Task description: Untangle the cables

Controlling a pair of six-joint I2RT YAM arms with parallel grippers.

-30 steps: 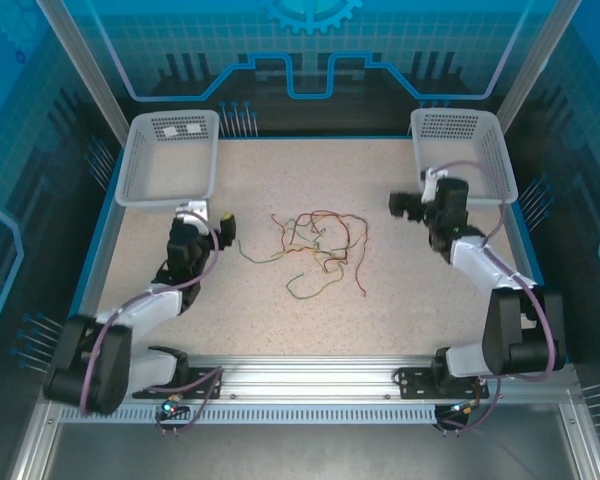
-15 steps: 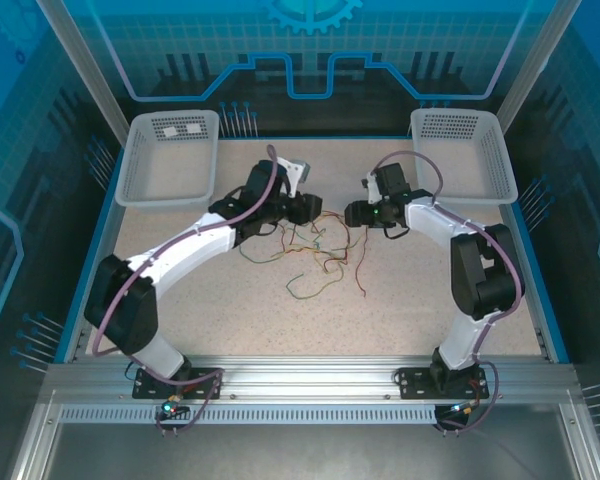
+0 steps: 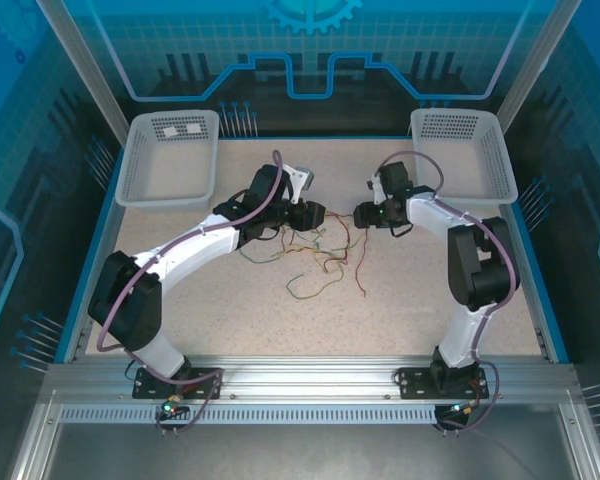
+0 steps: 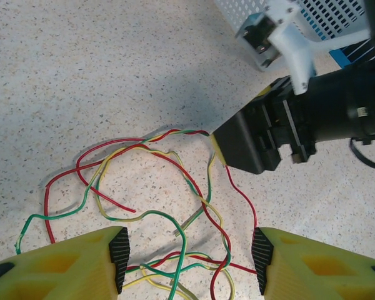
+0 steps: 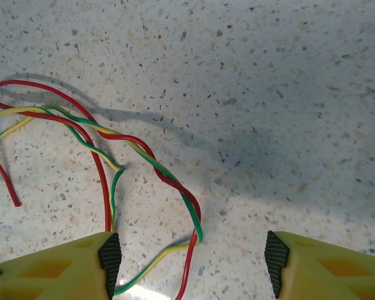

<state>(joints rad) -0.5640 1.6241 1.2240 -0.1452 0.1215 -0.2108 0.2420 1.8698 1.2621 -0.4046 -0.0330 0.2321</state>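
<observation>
- At mid-table, toward the far side, the cables lie flat in a loose tangle on the speckled table.
- The top view takes in the whole heap. It spreads mostly left to right, with a green-yellow loop and one red strand trailing toward the near edge.
- The right wrist view shows the right gripper spread and grasping nothing. A twisted red-green-yellow loop lies beside its left finger, and bare table lies to the right.
- The left wrist view shows the crossings that the top view blurs: red, green and yellow strands weave between the parted fingers of the left gripper, which is released and empty. The right gripper's black head sits at the tangle's far edge.
- Open table surrounds the heap. The left basket and right basket stand at the far corners, well apart from the cables.
</observation>
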